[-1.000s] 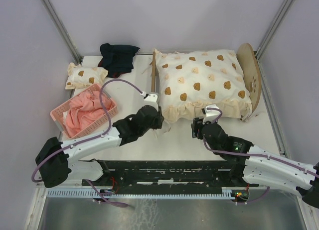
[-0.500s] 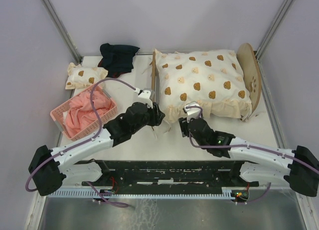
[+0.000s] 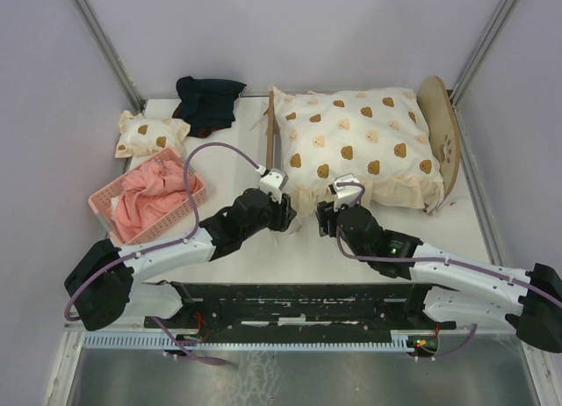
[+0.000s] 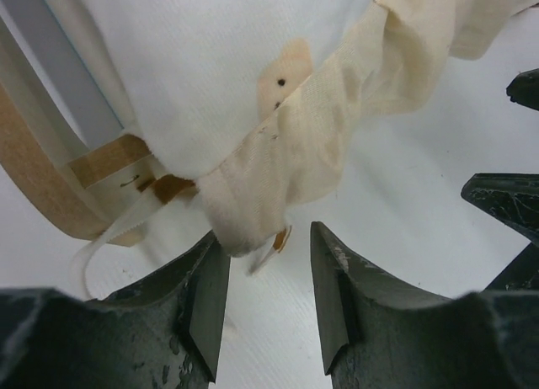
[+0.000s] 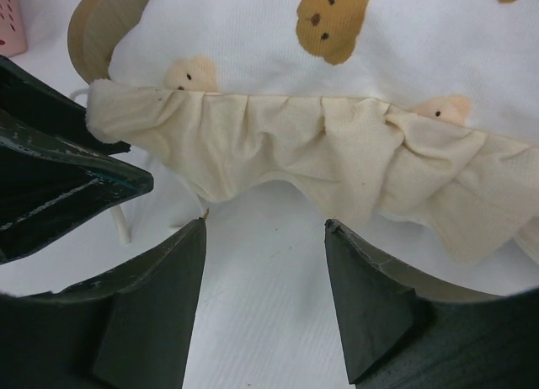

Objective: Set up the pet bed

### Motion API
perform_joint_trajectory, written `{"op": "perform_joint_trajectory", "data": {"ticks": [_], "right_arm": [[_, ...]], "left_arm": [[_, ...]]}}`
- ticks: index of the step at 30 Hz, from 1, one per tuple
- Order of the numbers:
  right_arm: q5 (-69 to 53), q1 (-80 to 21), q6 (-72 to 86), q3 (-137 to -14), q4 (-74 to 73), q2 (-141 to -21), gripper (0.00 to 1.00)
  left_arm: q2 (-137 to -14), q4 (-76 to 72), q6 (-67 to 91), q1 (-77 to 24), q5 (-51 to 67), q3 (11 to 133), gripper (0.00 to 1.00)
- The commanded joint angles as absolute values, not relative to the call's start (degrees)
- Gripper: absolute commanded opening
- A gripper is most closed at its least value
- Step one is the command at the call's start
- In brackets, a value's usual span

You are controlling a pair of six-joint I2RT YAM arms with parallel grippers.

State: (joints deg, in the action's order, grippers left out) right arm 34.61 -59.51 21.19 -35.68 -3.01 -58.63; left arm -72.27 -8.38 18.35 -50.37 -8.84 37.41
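Note:
The pet bed (image 3: 443, 142) stands at the back right, its arched paw-print headboard on the right and its low footboard (image 3: 270, 132) on the left. A cream bear-print quilt (image 3: 356, 142) covers it, and the frill hangs over the near side. My left gripper (image 3: 286, 216) is open at the quilt's near-left corner (image 4: 253, 212), which hangs just ahead of its left finger (image 4: 206, 296), ungripped. My right gripper (image 3: 326, 214) is open beside it, facing the frill (image 5: 320, 153) with nothing between its fingers. The plywood frame (image 4: 38, 183) shows by the corner.
A pink basket (image 3: 104, 204) holding pink cloth sits at the left. Behind it lie a small bear-print pillow (image 3: 151, 134) and a dark cloth (image 3: 209, 100). The two grippers are close together; the left one's body (image 5: 59, 187) fills the right wrist view's left side.
My left gripper has opened, let go of the quilt corner and stayed beside it. My right arm has swung left along the frill towards that corner.

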Motion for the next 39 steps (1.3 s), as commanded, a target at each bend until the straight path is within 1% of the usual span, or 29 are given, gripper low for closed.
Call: {"op": "perform_joint_trajectory", "data": {"ticks": [1, 4, 5, 7, 11, 16, 19, 22, 26, 28, 29, 30, 32, 35, 39], "right_arm": [[36.0, -59.28, 21.75, -34.64, -1.17, -56.26, 0.67], [36.12, -59.2, 21.75, -33.99, -0.85, -56.05, 0.67], [36.13, -59.19, 21.86, -33.72, -0.8, -56.22, 0.67], [36.17, -59.08, 21.85, -33.28, -0.21, -56.48, 0.67], [36.05, -58.92, 22.0, -33.07, 0.06, -57.38, 0.67], [35.95, -58.79, 21.97, -32.79, -0.04, -57.03, 0.67], [36.03, -58.65, 21.76, -32.53, -0.41, -56.47, 0.67], [36.21, -58.49, 21.52, -32.69, -1.22, -55.81, 0.67], [36.4, -58.37, 21.51, -33.32, -3.12, -54.84, 0.67], [36.47, -58.34, 21.68, -33.91, -4.73, -54.28, 0.68], [36.52, -58.29, 21.77, -34.19, -5.23, -54.03, 0.68], [36.48, -58.26, 21.73, -34.45, -5.5, -53.99, 0.68], [36.5, -57.92, 21.35, -35.25, -6.26, -54.64, 0.69], [37.46, -55.74, 21.47, -38.02, -10.57, -56.18, 0.72], [36.38, -51.52, 19.94, -43.75, -16.77, -56.36, 0.73]], "left_arm": [[-72.04, -15.98, 14.72, -50.42, -7.98, 39.32, 0.48], [-70.86, -14.94, 14.63, -50.44, -8.77, 39.58, 0.46], [-69.99, -14.86, 14.55, -50.45, -8.67, 39.39, 0.42], [-68.84, -15.66, 14.43, -50.45, -8.15, 38.77, 0.25], [-67.01, -13.95, 14.1, -50.44, -7.14, 38.82, 0.04], [-62.67, -10.17, 15.06, -50.42, -4.26, 37.99, 0.03], [-60.49, -4.92, 16.52, -50.4, -2.95, 38.34, 0.03], [-59.84, 1.9, 18.39, -50.4, -3.81, 39.22, 0.13], [-61.42, 12.01, 22.68, -50.36, -8.48, 40.11, 0.18], [-62.11, 13.86, 23.77, -50.36, -8.7, 40.51, 0.2], [-62.09, 13.07, 23.97, -50.33, -8.05, 40.41, 0.25], [-61.75, 11.14, 23.92, -50.36, -6.6, 40.1, 0.33], [-61.37, 7.15, 23.97, -50.35, -5.14, 39.61, 0.44], [-61.2, 2.34, 23.85, -50.36, -7.26, 40.45, 0.53], [-62.43, -2.71, 22.6, -50.39, -12.77, 41.8, 0.6]]}}
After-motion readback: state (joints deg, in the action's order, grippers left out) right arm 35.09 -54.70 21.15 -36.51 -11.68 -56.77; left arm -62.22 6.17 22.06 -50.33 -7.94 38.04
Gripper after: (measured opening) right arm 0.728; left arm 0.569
